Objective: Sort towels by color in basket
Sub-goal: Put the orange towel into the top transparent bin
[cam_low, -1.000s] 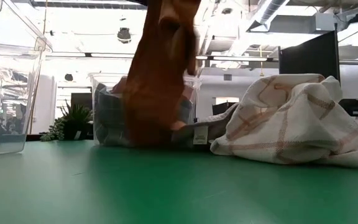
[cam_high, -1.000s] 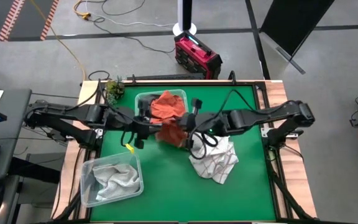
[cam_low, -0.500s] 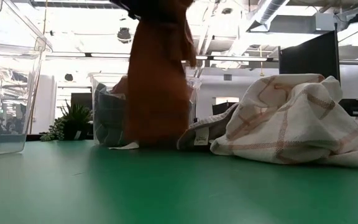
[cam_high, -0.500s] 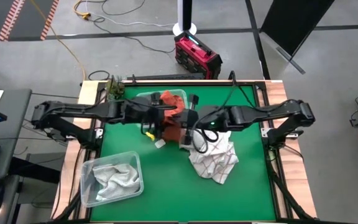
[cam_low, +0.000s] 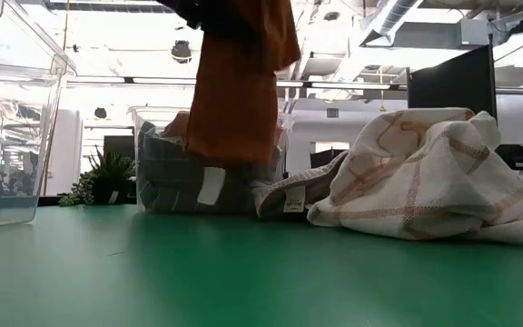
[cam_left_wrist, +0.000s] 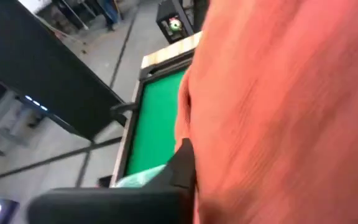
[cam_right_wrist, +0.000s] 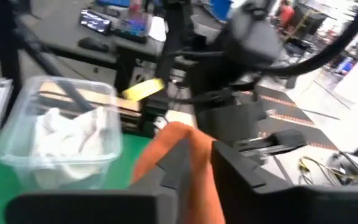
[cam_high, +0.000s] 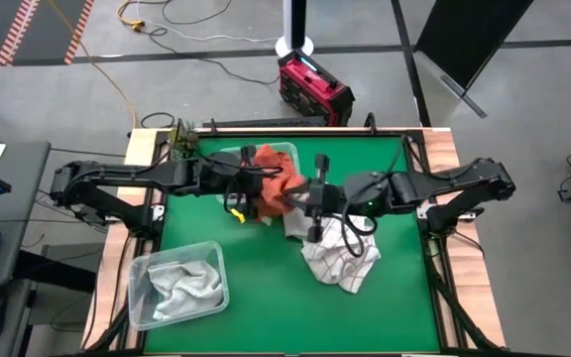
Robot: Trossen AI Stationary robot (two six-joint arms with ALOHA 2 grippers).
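step: we hand over the soft rust-orange towel, hanging beside the clear plastic far basket | left end effector clamped on it | right end effector grip unclear | next: drop it into that basket

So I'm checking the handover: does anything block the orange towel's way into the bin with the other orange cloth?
Nothing visible does. The orange towel hangs from the left gripper right at the rim of the clear bin; the right gripper is beside it, off that path.
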